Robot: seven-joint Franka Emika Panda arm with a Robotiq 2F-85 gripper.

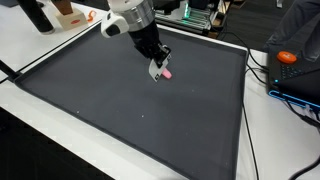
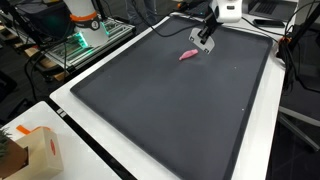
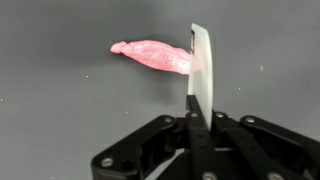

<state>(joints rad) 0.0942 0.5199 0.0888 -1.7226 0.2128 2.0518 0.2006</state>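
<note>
**Closed fingers beside a pink piece on the dark mat**

We see a wide dark grey mat [image 1: 120, 115] with a matte, faintly speckled face and a thin dark grey border. It lies flat on a white table [image 2: 75, 120]. Around it the room is cluttered. An orange object [image 1: 287, 57] sits among black cables at one edge, a cardboard box [image 2: 35, 150] stands at a table corner, and a metal rack [image 2: 85, 40] glows green behind.

The gripper [image 1: 158, 70] hangs low over the far part of the mat. Its fingers are pressed together with a thin tool between them. In the wrist view it reads as one flat, pale, smooth blade held in black hard-edged links.

The pink piece [image 1: 167, 73] lies on the mat just beside the blade. It is long and soft-looking, slightly lumpy, and tapers to a point at one end [image 3: 150, 55]. In the wrist view its blunt end meets the edge of the blade. We cannot tell whether the two actually touch.
</note>
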